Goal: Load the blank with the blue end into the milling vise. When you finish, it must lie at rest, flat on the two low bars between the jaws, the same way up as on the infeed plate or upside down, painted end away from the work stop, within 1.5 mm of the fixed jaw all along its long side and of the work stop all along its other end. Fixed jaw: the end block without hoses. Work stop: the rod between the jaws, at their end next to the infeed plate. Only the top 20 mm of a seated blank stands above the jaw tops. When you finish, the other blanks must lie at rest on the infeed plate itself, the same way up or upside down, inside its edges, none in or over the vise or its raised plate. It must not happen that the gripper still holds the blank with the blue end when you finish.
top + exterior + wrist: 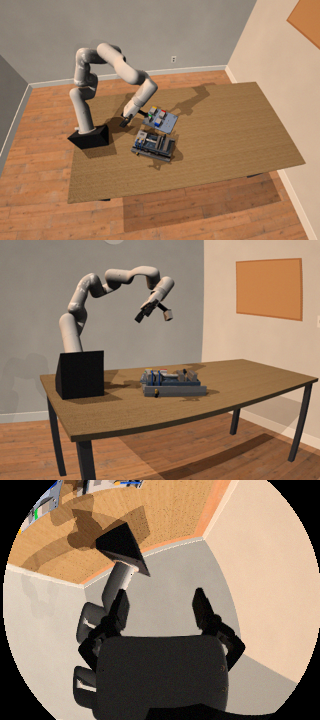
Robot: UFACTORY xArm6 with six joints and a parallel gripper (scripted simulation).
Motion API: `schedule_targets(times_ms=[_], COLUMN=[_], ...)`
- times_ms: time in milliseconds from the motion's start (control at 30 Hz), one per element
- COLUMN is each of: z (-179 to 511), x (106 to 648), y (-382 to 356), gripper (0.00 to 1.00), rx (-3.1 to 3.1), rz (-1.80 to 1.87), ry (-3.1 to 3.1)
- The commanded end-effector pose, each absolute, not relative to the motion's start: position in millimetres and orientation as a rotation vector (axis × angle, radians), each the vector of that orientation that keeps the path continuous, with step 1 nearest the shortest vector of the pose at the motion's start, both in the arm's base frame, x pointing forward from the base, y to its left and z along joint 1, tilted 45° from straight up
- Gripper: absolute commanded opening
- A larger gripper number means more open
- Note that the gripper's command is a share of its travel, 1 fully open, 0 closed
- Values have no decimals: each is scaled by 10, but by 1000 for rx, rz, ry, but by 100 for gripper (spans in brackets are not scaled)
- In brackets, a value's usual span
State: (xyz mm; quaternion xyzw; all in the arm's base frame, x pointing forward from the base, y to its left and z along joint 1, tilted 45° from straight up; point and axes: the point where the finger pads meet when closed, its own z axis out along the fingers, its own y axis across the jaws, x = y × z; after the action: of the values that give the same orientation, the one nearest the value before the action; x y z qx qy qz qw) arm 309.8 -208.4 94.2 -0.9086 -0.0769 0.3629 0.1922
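Blue-ended blank on the infeed plate

The blue-ended blank (157, 122) lies flat on the infeed plate (172, 120), beside three others; the milling vise (154, 145) stands unloaded.

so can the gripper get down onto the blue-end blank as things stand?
Probably yes: the gripper hangs high with fingers wide apart and empty, and the blue-end blank lies uncovered on the plate's near edge.
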Motion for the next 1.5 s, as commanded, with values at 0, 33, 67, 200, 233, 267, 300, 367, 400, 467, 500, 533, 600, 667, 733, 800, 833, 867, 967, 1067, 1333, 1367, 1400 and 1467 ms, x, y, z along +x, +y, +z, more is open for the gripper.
schedule_targets(times_ms=[0, 33, 67, 200, 233, 267, 300, 367, 400, 467, 500, 533, 600, 667, 733, 800, 833, 867, 967, 1067, 1333, 1367, 1400, 1467], z=[950, 950, 950, 950, 950, 950, 950, 950, 950, 950, 950, 950, 950, 950, 950, 950, 950, 950, 950, 950, 950, 950, 950, 950], x=[3104, 3104, 3104, 3104, 3104, 3104, 3104, 3104, 3104, 3104, 3104, 3104, 3104, 3104, 3104, 3104, 3104, 3104, 3104, 3104, 3104, 3104, 3104, 3104], y=[-2094, -2094, -2094, -2094, -2094, -2094, -2094, -2094, -2094, -2094, -2094, -2094, -2094, -2094, -2094, -2094, -2094, -2094, -2094, -2094, -2094, -2094, -2094, -2094], gripper=[100, 100, 100, 100, 100, 100, 100, 100, 100, 100, 100, 100, 40, 40, 40, 40, 40, 40, 40, 40, 40, 40, 40, 40], rx=[-2554, -2554, -2554, -2554, -2554, -2554, -2554, -2554, -2554, -2554, -2554, -2554, -2554, -2554, -2554, -2554, -2554, -2554, -2554, -2554, -2554, -2554, -2554, -2554], rz=[1015, 1015, 1015, 1015, 1015, 1015, 1015, 1015, 1015, 1015, 1015, 1015, 1015, 1015, 1015, 1015, 1015, 1015, 1015, 1015, 1015, 1015, 1015, 1015], ry=[-214, -214, -214, -214, -214, -214, -214, -214, -214, -214, -214, -214, -214, -214, -214, -214, -214, -214, -214, -214, -214, -214, -214, -214])
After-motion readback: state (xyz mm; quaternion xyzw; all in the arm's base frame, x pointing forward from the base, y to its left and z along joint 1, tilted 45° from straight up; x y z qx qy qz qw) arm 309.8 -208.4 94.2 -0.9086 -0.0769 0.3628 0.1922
